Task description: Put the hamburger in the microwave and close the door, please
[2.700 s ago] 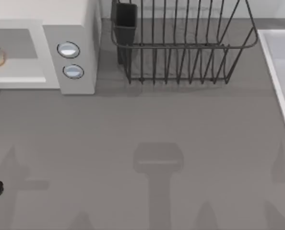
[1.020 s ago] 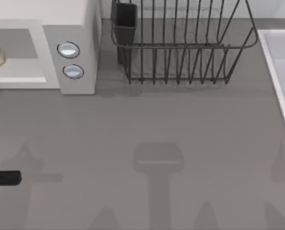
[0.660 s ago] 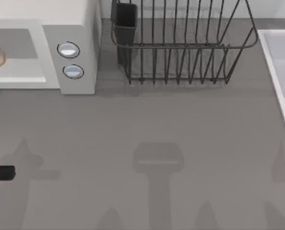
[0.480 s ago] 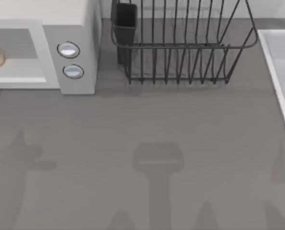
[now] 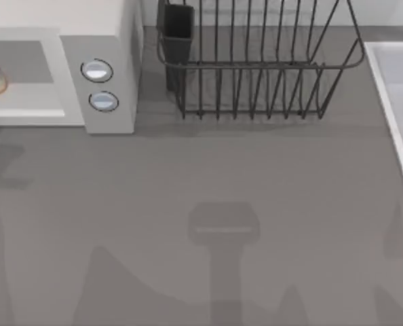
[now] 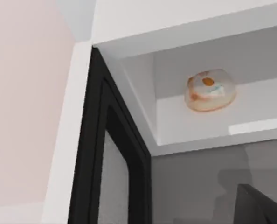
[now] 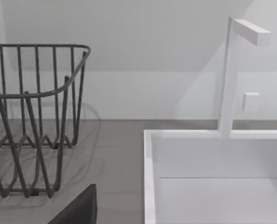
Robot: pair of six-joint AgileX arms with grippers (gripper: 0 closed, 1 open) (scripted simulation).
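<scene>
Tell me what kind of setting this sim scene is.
Most likely a kitchen counter: a white microwave standing open with a hamburger inside, a dark wire dish rack beside it, and a white sink with a faucet at the table's right.

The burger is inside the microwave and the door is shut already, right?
Not quite. The burger is inside the microwave, but the door is open, not shut. The left wrist view shows it swung out beside the open cavity.
</scene>
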